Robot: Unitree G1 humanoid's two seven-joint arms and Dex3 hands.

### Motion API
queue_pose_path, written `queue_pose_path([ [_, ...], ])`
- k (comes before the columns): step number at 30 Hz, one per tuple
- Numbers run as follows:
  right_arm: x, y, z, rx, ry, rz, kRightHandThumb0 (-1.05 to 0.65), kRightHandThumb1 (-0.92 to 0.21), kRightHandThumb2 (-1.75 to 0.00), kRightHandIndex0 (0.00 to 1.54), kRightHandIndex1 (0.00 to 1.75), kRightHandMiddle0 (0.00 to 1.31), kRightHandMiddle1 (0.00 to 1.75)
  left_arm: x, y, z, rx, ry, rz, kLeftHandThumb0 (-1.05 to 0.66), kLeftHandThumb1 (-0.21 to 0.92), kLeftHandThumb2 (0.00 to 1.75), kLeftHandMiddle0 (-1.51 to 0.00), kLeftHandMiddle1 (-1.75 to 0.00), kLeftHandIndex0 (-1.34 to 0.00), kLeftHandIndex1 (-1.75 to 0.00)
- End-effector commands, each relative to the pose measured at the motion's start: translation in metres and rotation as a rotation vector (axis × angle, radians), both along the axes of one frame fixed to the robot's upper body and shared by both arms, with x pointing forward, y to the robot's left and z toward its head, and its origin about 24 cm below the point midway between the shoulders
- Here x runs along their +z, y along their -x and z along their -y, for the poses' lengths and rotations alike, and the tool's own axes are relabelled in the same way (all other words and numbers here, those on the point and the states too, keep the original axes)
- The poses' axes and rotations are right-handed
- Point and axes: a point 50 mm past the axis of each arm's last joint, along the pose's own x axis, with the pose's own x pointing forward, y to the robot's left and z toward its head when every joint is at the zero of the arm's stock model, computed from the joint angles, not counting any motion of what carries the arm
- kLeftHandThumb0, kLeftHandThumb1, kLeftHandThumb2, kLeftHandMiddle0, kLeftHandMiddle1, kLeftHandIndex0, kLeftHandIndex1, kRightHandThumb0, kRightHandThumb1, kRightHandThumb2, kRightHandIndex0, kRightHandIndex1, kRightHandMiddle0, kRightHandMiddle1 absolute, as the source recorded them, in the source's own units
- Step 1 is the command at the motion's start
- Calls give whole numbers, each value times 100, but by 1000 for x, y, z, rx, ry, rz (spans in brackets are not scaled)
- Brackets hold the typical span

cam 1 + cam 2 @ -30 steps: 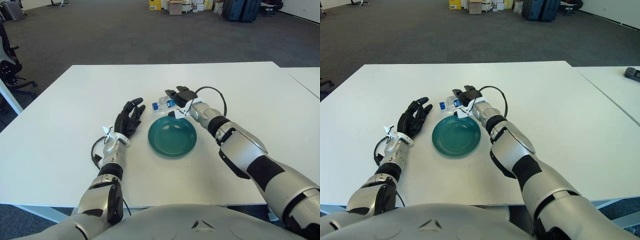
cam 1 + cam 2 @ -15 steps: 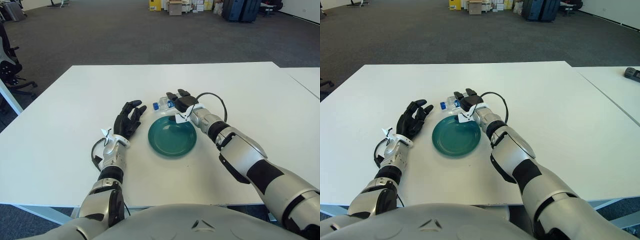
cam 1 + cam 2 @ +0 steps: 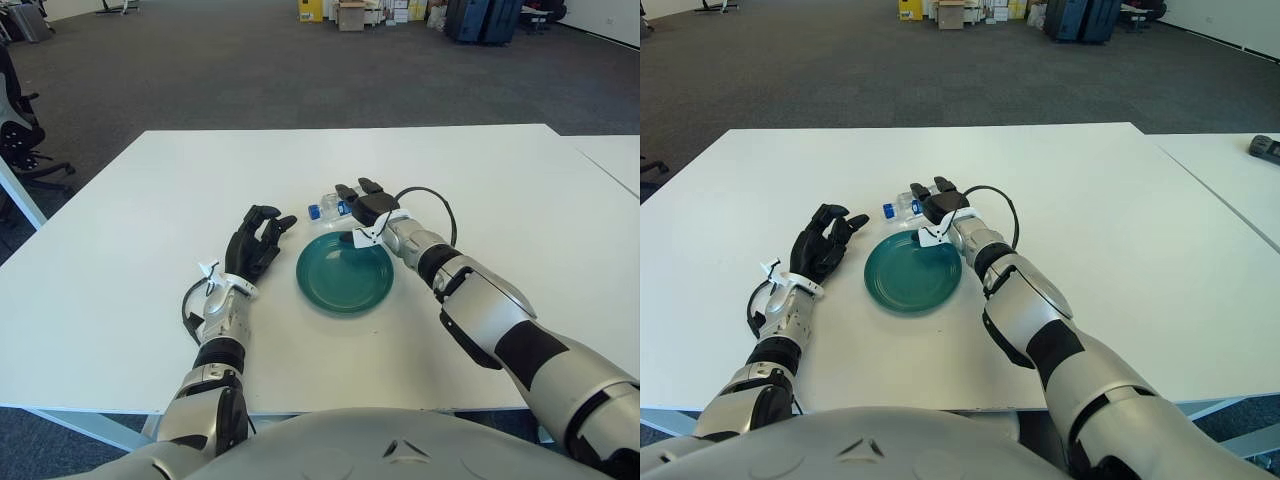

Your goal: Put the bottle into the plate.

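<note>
My right eye view alone catches a dark device point(image 3: 1264, 148) at the far right edge. I count one bottle point(image 3: 326, 207) lying on the tabletop point(image 3: 480, 190) behind one plate point(image 3: 344, 272). Right robot hand point(image 3: 362, 205) touches the bottle, fingers spread; left robot hand point(image 3: 255, 242) relaxed left of the plate.
</note>
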Motion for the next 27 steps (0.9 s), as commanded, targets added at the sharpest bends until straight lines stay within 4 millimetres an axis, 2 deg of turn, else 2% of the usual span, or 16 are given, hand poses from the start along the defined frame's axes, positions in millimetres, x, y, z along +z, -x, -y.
queue_pose_path([
  [1, -16, 8, 10, -24, 59, -37, -86, -92, -47, 37, 26, 1, 82, -5, 5, -4, -2, 18, -23, -37, 76, 75, -56, -139, -29, -175],
  [2, -16, 8, 10, -20, 69, -24, -83, -92, -42, 32, 61, 1, 102, -5, 5, -4, -3, 21, -22, -37, 77, 74, -56, -139, -29, -175],
  [3, -16, 8, 10, -18, 75, -17, -81, -92, -40, 31, 77, 1, 112, -5, 5, -4, -4, 23, -21, -37, 77, 73, -55, -139, -28, -175],
  [4, -16, 8, 10, -14, 83, -6, -76, -91, -37, 30, 109, 1, 129, -5, 5, -4, -4, 24, -20, -37, 79, 71, -55, -139, -28, -175],
  [5, -16, 9, 10, -12, 88, 1, -73, -90, -35, 30, 129, 1, 140, -5, 6, -4, -5, 25, -20, -37, 79, 70, -55, -139, -27, -175],
  [8, -17, 10, 10, -9, 102, 30, -66, -85, -36, 34, 159, 5, 155, -5, 6, -5, -6, 35, -16, -37, 82, 66, -54, -139, -26, -175],
  [9, -18, 10, 10, -9, 104, 39, -66, -85, -36, 34, 159, 5, 155, -5, 6, -5, -6, 40, -14, -37, 82, 66, -54, -139, -26, -175],
  [10, -18, 10, 10, -11, 107, 50, -43, -72, -63, 40, 164, 14, 160, -5, 6, -5, -6, 45, -13, -36, 84, 63, -54, -138, -25, -175],
  [11, -18, 11, 10, -12, 109, 58, -28, -61, -84, 45, 168, 21, 163, -5, 6, -5, -6, 49, -12, -36, 87, 60, -53, -138, -23, -175],
  [12, -19, 11, 9, -12, 114, 74, -18, -53, -97, 49, 170, 26, 165, -5, 6, -6, -6, 55, -12, -36, 88, 57, -53, -138, -22, -175],
  [15, -20, 13, 7, -8, 128, 122, -6, -32, -127, 63, 169, 40, 172, -5, 6, -6, -8, 82, -11, -36, 91, 54, -54, -138, -21, -175],
  [20, -16, 12, 2, -1, 135, 153, -1, -22, -142, 69, 171, 46, 174, -6, 7, -7, -10, 112, -9, -36, 92, 52, -56, -139, -21, -175],
  [27, -12, 10, -1, 27, 143, 146, 0, -22, -144, 69, 175, 45, 175, -6, 7, -9, -15, 188, 2, -36, 91, 53, -56, -143, -21, -175],
])
